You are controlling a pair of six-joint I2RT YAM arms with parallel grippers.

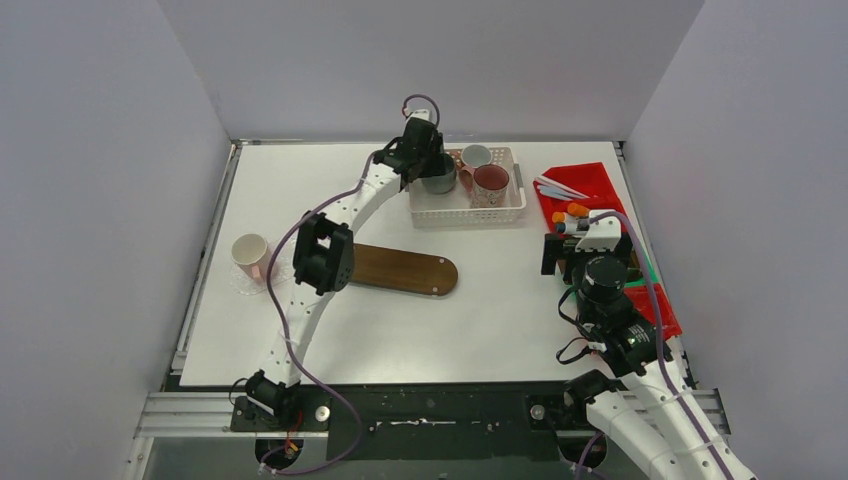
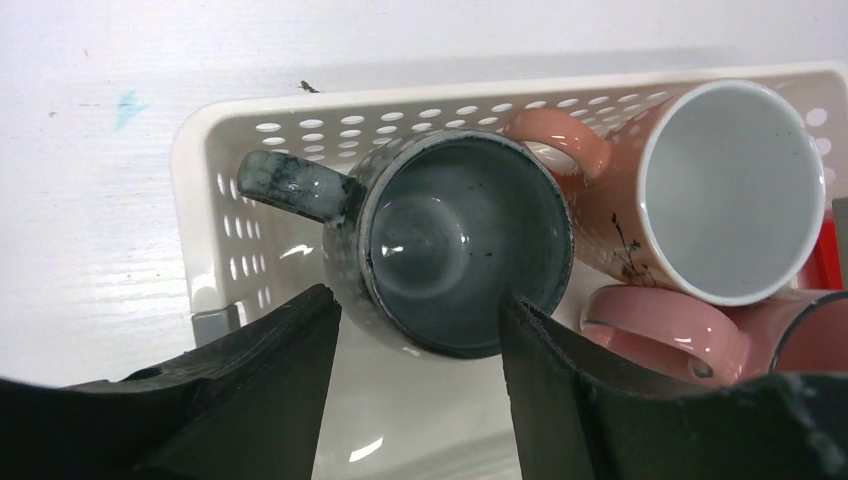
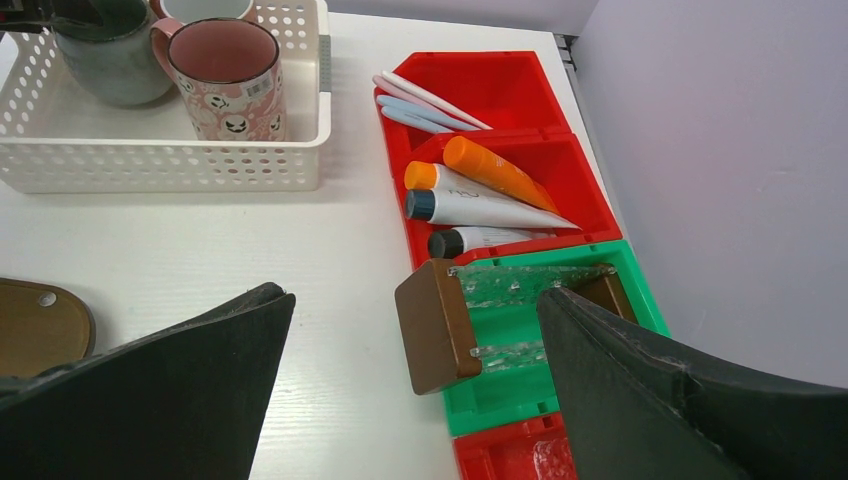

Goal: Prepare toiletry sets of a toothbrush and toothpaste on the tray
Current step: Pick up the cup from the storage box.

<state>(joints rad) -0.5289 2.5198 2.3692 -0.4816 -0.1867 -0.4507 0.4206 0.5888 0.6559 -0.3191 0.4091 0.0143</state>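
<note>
My left gripper [image 2: 418,298] hangs over the white basket [image 2: 200,170] at the back of the table, jaws half closed. Its left finger [image 2: 300,340] sits outside the dark green mug [image 2: 450,240] below the handle. The right finger [image 2: 540,350] overlaps the mug's mouth, with a gap showing between them. Beside it are a white mug with a pink handle [image 2: 730,190] and a pink mug [image 3: 225,70]. A pinkish-white mug [image 1: 249,252] stands at the far left. The wooden tray [image 1: 405,270] lies bare mid-table. Toothbrushes [image 3: 430,100] and toothpaste tubes [image 3: 480,205] lie in red bins. My right gripper [image 3: 415,292] is open, holding nothing.
A green bin [image 3: 600,330] in front of the right gripper holds a brown wooden block [image 3: 435,325] with clear plastic pieces. Another red bin [image 3: 510,455] lies nearer. Grey walls close in the table on three sides.
</note>
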